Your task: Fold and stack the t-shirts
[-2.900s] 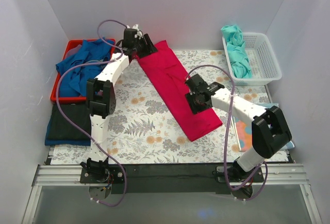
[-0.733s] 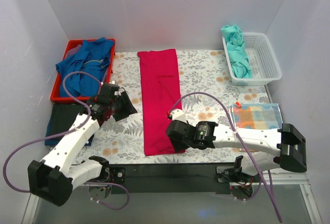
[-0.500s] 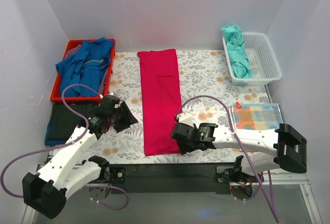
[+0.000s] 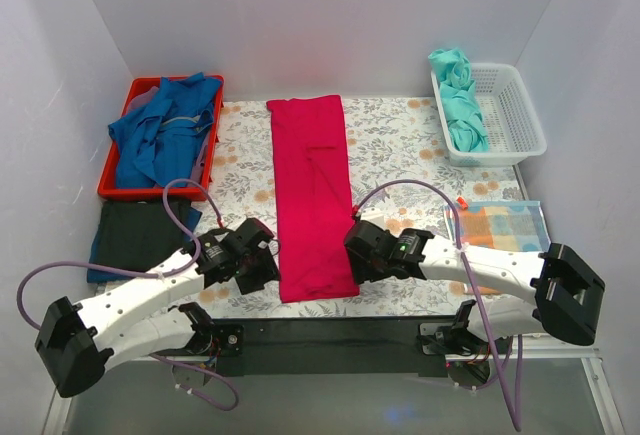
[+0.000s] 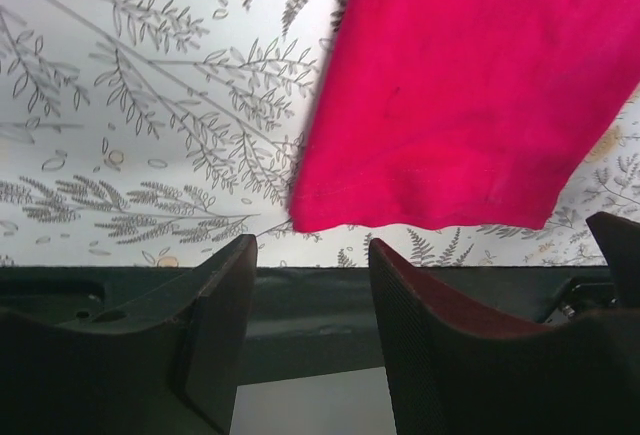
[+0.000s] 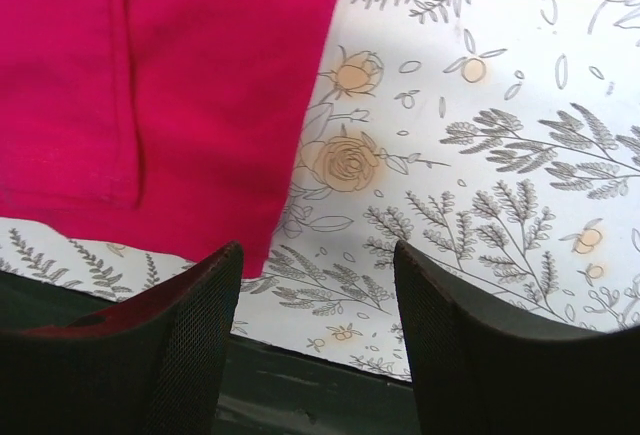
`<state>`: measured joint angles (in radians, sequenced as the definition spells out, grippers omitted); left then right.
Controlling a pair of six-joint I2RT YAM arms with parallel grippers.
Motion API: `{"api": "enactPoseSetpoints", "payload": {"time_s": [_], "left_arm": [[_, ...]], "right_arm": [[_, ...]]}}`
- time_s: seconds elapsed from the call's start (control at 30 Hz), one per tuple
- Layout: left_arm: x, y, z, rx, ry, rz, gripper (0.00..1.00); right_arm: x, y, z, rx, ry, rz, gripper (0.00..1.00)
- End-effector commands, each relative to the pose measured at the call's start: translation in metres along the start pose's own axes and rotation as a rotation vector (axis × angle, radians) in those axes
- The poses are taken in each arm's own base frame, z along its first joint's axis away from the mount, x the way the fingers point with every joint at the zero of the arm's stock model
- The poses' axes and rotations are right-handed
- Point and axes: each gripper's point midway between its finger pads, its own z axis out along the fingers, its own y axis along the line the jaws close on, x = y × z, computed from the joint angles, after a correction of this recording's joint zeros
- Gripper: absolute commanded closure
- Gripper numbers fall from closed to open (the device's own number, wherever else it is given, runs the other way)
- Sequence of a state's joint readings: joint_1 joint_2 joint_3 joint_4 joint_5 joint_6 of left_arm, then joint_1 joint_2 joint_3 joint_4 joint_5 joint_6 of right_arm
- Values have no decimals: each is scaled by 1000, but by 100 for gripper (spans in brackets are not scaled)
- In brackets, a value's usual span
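Note:
A crimson-pink t-shirt (image 4: 313, 195) lies folded into a long strip down the middle of the floral mat (image 4: 400, 145). My left gripper (image 4: 268, 263) is open beside the strip's near left corner (image 5: 320, 205), holding nothing. My right gripper (image 4: 352, 255) is open beside the near right corner (image 6: 250, 245), also empty. A teal t-shirt (image 4: 458, 95) lies bunched in the white basket (image 4: 515, 115). A blue t-shirt (image 4: 160, 130) lies crumpled in the red bin (image 4: 112, 183). A black folded t-shirt (image 4: 135, 237) sits at the left edge.
A patchwork cloth (image 4: 497, 225) lies at the right. The black front rail (image 4: 330, 340) runs just below the shirt's near end. White walls close in the sides and back.
The crimson-pink shirt, diagonal earlier, now lies straight. Both arms have swung in to the near end, one on each side. The right jaws have opened wider.

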<state>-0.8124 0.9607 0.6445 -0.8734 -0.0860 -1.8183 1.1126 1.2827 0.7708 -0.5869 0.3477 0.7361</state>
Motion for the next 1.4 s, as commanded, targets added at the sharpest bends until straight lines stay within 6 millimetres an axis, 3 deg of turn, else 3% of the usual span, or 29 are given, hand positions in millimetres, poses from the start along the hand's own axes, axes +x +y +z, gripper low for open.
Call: {"api": "enactPoseSetpoints", "payload": {"time_s": [0.0, 0.3, 0.57, 0.97, 1.37], "left_arm": [[7, 11, 3, -93, -34, -72, 53], [38, 5, 26, -158, -18, -24, 53], [31, -8, 25, -87, -64, -40, 53], [37, -1, 48, -99, -54, -26, 53], [37, 2, 60, -102, -59, -23, 53]], "right_arm": [[-8, 15, 3, -70, -21, 5, 32], [1, 13, 18, -140, -12, 23, 32], [2, 13, 19, -176, -31, 29, 32], [-5, 20, 22, -236, -75, 52, 32], [8, 27, 30, -286, -17, 50, 34]]}}
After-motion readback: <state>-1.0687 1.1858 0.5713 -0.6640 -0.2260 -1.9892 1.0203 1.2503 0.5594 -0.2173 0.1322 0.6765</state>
